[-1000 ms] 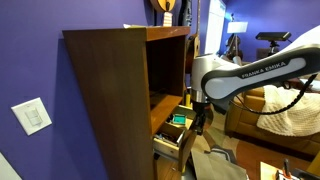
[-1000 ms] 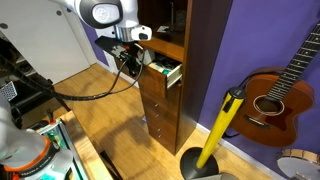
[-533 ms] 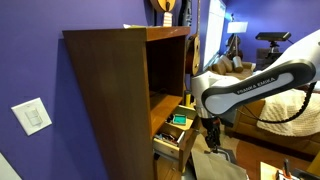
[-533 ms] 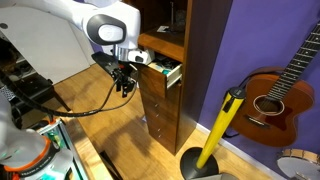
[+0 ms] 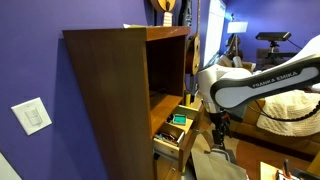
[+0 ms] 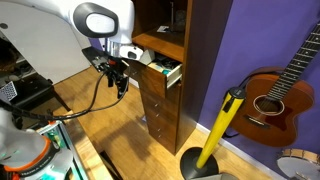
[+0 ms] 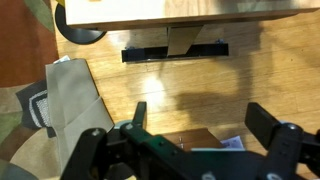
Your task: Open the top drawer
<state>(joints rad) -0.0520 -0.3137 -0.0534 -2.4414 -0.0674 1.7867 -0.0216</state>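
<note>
The top drawer [image 5: 170,140] [image 6: 168,71] of the tall dark-brown cabinet [image 5: 105,95] [image 6: 185,60] stands pulled out, with small items lying inside. My gripper [image 5: 218,128] [image 6: 118,78] hangs in front of the drawer and apart from it in both exterior views. In the wrist view the gripper [image 7: 202,120] is open, its two dark fingers [image 7: 270,122] spread wide with wood floor between them. A brown corner of the drawer [image 7: 180,139] with a pale slip shows low in that view.
Lower matching drawer fronts [image 6: 158,115] stay shut. A guitar [image 6: 270,95] and a yellow pole [image 6: 220,125] on a black base stand beside the cabinet. A brown sofa [image 5: 262,112] lies behind the arm. Clutter and the arm's base sit on the floor side.
The jaws have gone from shut to wide open. The gripper has let go of the drawer front and drawn back from it; the drawer stays pulled out.
</note>
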